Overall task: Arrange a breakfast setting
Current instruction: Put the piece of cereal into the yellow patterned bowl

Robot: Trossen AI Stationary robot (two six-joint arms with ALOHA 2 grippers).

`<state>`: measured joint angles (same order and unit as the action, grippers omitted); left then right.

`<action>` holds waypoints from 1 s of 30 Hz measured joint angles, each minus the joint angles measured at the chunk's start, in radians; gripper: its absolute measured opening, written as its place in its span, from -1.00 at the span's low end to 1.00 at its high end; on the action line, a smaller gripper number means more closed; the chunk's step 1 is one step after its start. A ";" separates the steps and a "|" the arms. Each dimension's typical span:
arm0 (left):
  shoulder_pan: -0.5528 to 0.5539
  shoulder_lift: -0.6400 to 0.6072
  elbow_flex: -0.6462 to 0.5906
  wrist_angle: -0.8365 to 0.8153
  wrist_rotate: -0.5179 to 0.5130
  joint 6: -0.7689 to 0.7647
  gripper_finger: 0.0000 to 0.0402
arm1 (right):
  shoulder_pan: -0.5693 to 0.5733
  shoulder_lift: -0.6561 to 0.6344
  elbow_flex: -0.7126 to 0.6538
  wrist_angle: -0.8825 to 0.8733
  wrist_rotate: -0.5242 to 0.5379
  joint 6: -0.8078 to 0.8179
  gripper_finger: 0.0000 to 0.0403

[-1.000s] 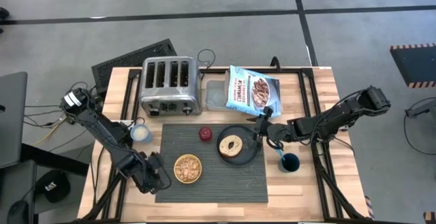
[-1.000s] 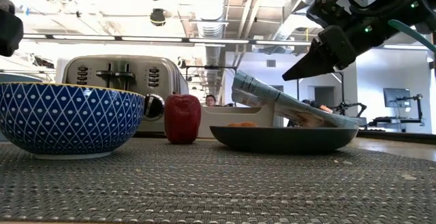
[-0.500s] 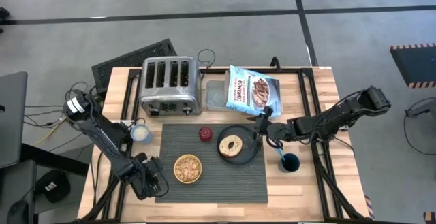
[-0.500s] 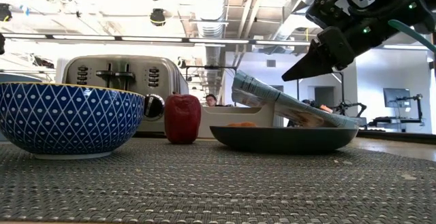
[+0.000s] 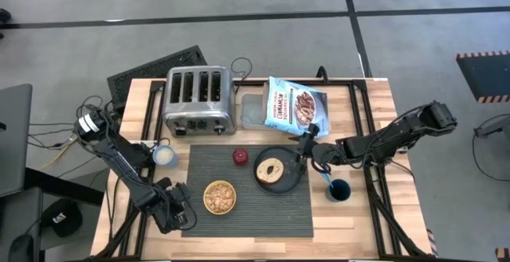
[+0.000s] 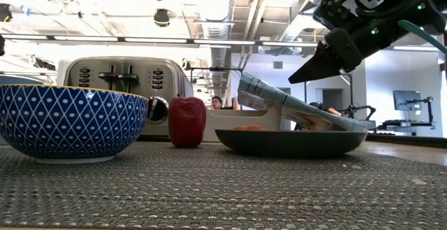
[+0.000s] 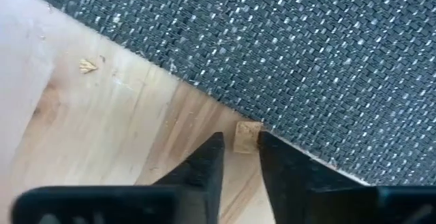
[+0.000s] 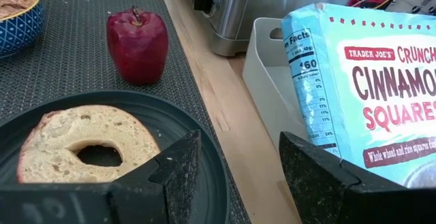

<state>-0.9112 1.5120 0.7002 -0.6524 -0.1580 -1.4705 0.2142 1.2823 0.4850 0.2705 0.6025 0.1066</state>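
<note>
Steel toaster (image 5: 198, 99) at table's back; cereal box (image 5: 293, 107) beside grey bin (image 5: 252, 111).

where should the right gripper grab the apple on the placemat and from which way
Judging by its pose, take the red apple across its round middle, below the stem, coming from above. It stands upright on the placemat, apart from the plate and the toaster, so both flanks look free. The right gripper, open, hovers at the plate's far rim.

one placemat (image 5: 247, 189), one bowl (image 5: 219, 197), one plate (image 5: 284, 180), one bagel (image 5: 271, 169), one apple (image 5: 240, 156)
</note>
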 joint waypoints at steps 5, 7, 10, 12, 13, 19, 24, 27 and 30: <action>0.000 0.000 -0.001 -0.006 -0.003 0.000 -0.89 | 0.000 0.000 0.000 0.000 -0.002 0.000 0.13; 0.000 0.000 -0.001 -0.008 -0.004 0.000 -0.96 | 0.000 0.000 0.000 0.000 -0.002 0.002 0.13; 0.000 0.000 -0.001 -0.013 -0.005 0.000 -0.96 | 0.000 0.000 0.000 0.000 -0.002 0.005 0.13; 0.000 0.000 -0.001 -0.013 -0.007 0.000 -0.96 | 0.000 0.000 0.000 0.000 -0.002 0.005 0.13; 0.000 -0.001 -0.001 -0.012 -0.007 0.000 -0.96 | 0.000 0.000 0.000 0.000 -0.002 0.005 0.13; 0.002 -0.035 0.048 -0.087 -0.031 0.007 -1.00 | 0.000 0.000 0.000 0.000 -0.002 0.008 0.13; 0.002 -0.072 0.113 -0.154 -0.067 0.023 -0.99 | 0.000 0.000 0.000 0.002 -0.002 0.008 0.13; 0.002 -0.085 0.134 -0.165 -0.079 0.026 -0.99 | 0.000 0.000 0.000 0.002 -0.002 0.008 0.13; 0.002 -0.089 0.135 -0.164 -0.092 0.026 -0.99 | 0.001 0.000 0.000 0.002 -0.002 0.008 0.13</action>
<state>-0.9096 1.4227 0.8349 -0.8164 -0.2496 -1.4448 0.2153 1.2827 0.4850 0.2726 0.6008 0.1150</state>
